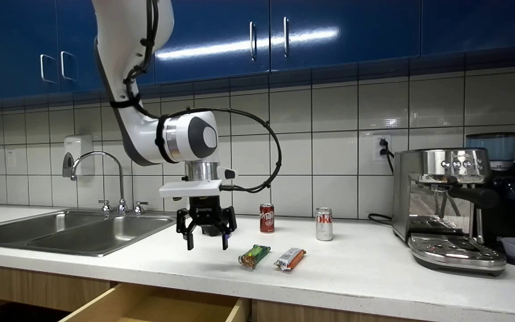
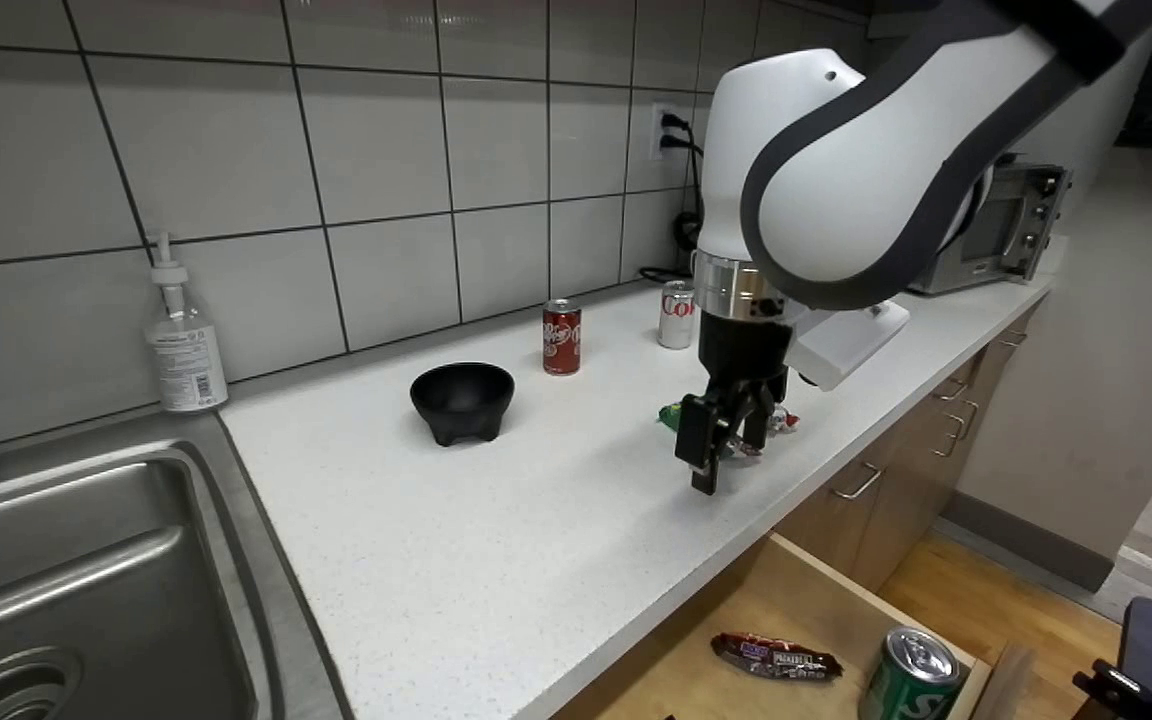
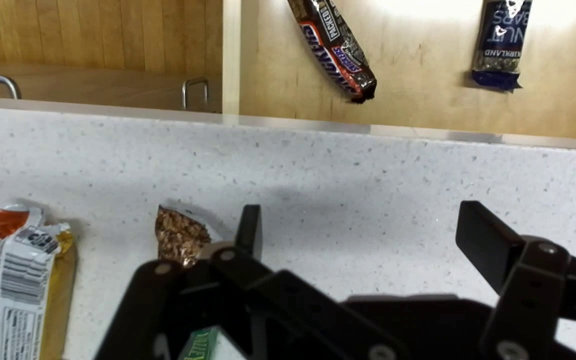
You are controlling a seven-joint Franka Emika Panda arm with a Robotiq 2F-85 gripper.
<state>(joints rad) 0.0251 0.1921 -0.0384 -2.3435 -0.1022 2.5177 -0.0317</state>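
A green oblong snack bar in a shiny wrapper [image 1: 254,256] lies on the white speckled table [image 2: 556,560], below the black two-fingered pincer [image 1: 207,243] and off to its side away from the stainless-steel sink [image 2: 116,450]. The pincer hangs over the table, fingers spread wide, nothing between them; in the wrist view one finger hides part of the bar. A clean pinch would call for a sideways shift until the bar sits midway between the fingers, then a straight descent. The bar runs roughly across the line joining the fingers, so closing should squeeze its narrow width with little turning. Just past it, farther from the pincer, lies a white-and-orange wrapped oblong bar [image 1: 290,259]; fingers lowered at full spread might land there, so a narrower opening looks wise. The crinkly wrapper probably suits a light grip at mid-length. On the pincer's wall side stand a black footed bowl [image 2: 463,400], a red metal can [image 2: 562,337] and a silver metal can [image 1: 324,223]. On its opposite side, below the table's edge, an open pale wooden drawer [image 3: 418,90] holds a glossy brown Snickers bar [image 3: 338,55], a dark blue wrapped nut bar [image 3: 502,42] and a green metal can [image 2: 911,675].
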